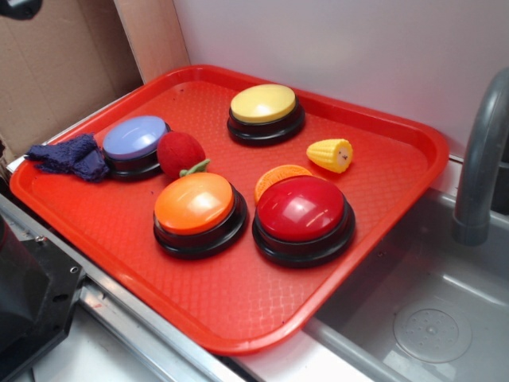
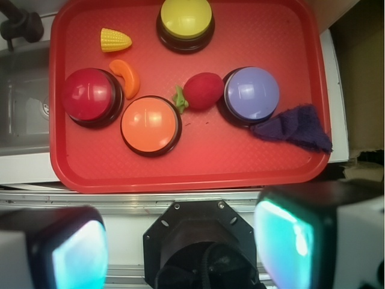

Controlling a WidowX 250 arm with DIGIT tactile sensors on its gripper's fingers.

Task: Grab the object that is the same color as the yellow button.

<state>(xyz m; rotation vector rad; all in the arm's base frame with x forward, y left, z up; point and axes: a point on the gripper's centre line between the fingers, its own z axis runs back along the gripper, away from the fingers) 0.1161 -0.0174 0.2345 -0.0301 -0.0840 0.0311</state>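
A small yellow toy corn cob [image 1: 331,153] [image 2: 115,40] lies on the red tray [image 1: 238,310] [image 2: 198,168], right of the yellow button [image 1: 263,107] [image 2: 186,20] in the exterior view. In the wrist view the cob is at the tray's far left corner. My gripper [image 2: 180,250] hovers high above the near side, outside the tray's edge, over the robot's black base. Its two fingers stand wide apart, with nothing between them. The gripper does not show in the exterior view.
On the tray also sit an orange button [image 1: 197,208], a red button [image 1: 302,215], a blue button [image 1: 134,142], a red felt strawberry [image 1: 180,153], an orange ridged crescent [image 1: 278,175] and a dark blue cloth [image 1: 71,156]. A sink basin [image 1: 429,310] with a grey faucet [image 1: 481,159] lies right.
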